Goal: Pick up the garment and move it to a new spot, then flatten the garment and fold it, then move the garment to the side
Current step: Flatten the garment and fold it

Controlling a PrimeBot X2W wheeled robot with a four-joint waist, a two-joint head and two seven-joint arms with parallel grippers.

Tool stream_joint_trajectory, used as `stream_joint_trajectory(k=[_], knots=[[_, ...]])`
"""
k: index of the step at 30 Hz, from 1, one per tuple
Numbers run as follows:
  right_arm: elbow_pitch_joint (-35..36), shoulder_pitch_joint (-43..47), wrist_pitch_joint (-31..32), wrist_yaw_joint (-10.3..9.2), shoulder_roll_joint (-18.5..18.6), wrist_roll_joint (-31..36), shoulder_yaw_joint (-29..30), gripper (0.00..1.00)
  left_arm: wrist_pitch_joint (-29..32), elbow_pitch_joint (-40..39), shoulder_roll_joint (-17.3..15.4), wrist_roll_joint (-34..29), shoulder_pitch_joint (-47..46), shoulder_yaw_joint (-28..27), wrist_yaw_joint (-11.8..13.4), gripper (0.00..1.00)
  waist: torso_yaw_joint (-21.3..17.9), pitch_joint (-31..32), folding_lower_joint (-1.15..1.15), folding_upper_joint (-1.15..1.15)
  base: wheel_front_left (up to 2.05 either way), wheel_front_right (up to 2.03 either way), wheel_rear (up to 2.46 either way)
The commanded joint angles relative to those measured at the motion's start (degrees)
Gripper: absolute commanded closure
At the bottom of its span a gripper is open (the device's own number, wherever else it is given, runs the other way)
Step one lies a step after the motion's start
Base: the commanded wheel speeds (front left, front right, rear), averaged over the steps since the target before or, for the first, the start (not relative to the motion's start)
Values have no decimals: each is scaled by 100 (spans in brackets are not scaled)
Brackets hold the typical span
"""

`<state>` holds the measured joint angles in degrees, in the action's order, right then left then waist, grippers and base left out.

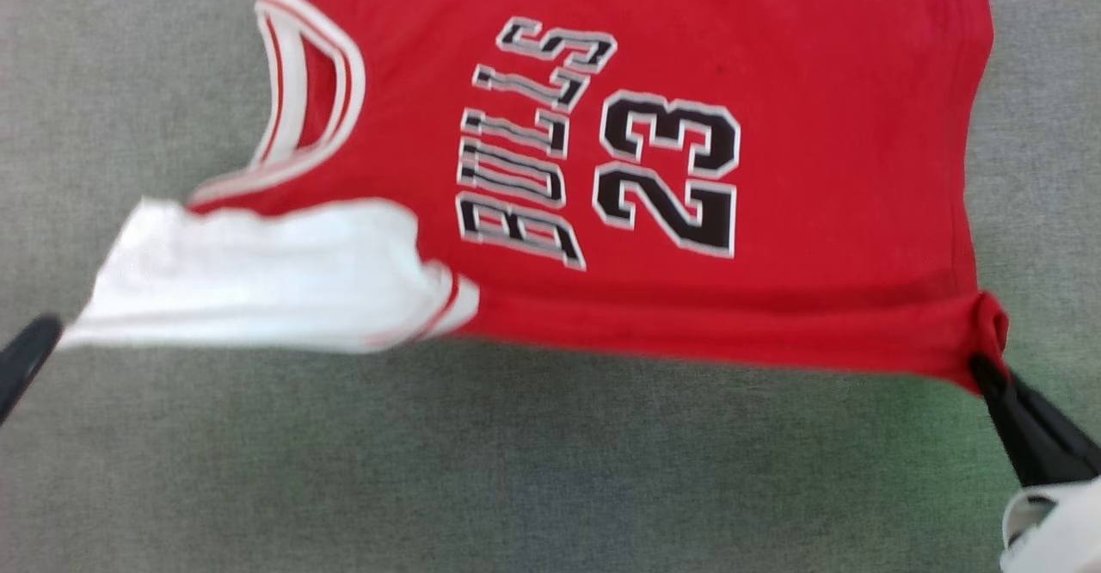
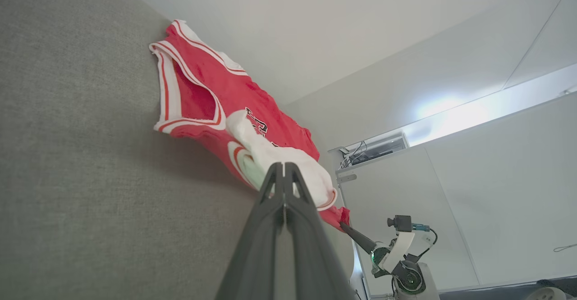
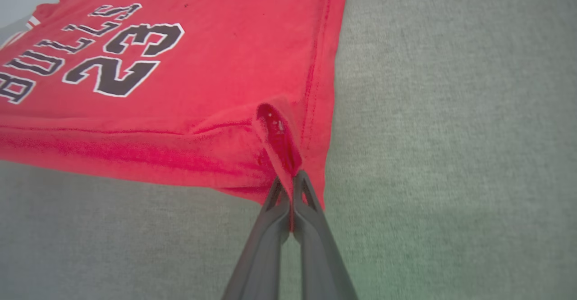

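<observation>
The garment (image 1: pixel 774 126) is a red shirt with black "BULLS 23" print. It is spread over the grey cloth surface, neck to the left and hem to the right. Its near edge is raised off the surface between my two grippers. My left gripper (image 1: pixel 47 332) is shut on the tip of the white sleeve (image 1: pixel 258 272), which also shows just past the closed fingertips (image 2: pixel 284 167). At the near hem corner, my right gripper (image 1: pixel 985 366) is shut on a pinch of red cloth (image 3: pixel 279 142). The garment's (image 2: pixel 203 88) far part lies flat.
A grey cloth surface (image 1: pixel 516 470) stretches on all sides of the shirt, with bare room toward me and to both sides. White walls (image 2: pixel 496 178) and my right wrist with its green light (image 2: pixel 401 264) appear in the left wrist view.
</observation>
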<state>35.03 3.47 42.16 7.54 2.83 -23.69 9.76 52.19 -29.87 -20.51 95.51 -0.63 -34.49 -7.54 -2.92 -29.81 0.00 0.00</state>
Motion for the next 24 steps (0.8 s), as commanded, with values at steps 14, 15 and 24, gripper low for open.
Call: stream_joint_trajectory(k=[14,15,24], knots=[[272,400,-210,-10,8,-170,181,100,2287,-247,1029,180,-784,-1371,11,100,-30,-89,0,0,0,0,0],[258,317,-195,-10,8,-138,162,100,2426,-200,1065,186,-969,-1396,12,100,-39,-110,0,0,0,0,0],[-34,-820,-98,-10,6,86,48,100,3146,377,927,-295,-2543,-1483,12,100,-184,-449,0,0,0,0,0]])
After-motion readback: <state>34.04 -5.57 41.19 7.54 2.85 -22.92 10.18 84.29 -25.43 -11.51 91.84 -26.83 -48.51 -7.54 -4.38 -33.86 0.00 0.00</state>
